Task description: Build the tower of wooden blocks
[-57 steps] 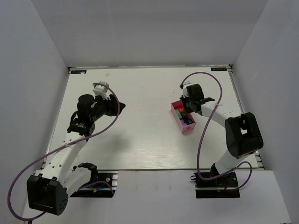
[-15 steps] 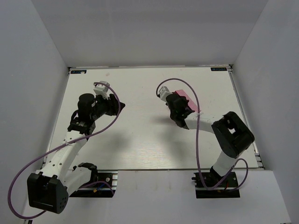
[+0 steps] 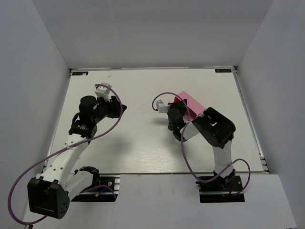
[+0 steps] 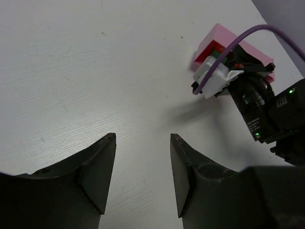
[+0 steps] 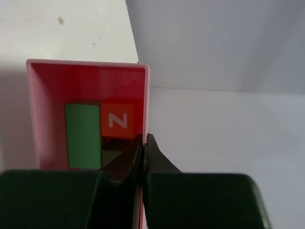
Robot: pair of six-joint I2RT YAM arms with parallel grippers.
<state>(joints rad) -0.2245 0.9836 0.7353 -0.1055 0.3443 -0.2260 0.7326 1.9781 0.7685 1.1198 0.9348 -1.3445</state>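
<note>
Looks like mid-tip of the box (image 3: 191,102). Pinched by one side wall in the right end effector (image 5: 143,143), closed thin on the pink rim. Held right of centre on the worktop (image 3: 138,143), apparently lifted, and turned so that the top view catches only a flat pink underside.

From the right wrist view, two of the blocks visible in the box: a green block (image 5: 83,136) and an orange block (image 5: 116,121) marked N, side by side. Others hidden or too dark to tell. None out on the worktop, so no tower begun.

To the left, the left end effector (image 4: 142,143) spread apart and empty, hovering over bare worktop, well apart from the box and facing it.

Risks from here:
- Could slip or swivel in so narrow a grip on a single wall, dropping box and all.
- Could spill everything at once if tipped further, sending cubes bouncing and rolling toward the far or right edge.
- Could land under the right arm, hard to see or reach.
- Could equally stay wedged inside and need a shake, loosening the pinch further.
</note>
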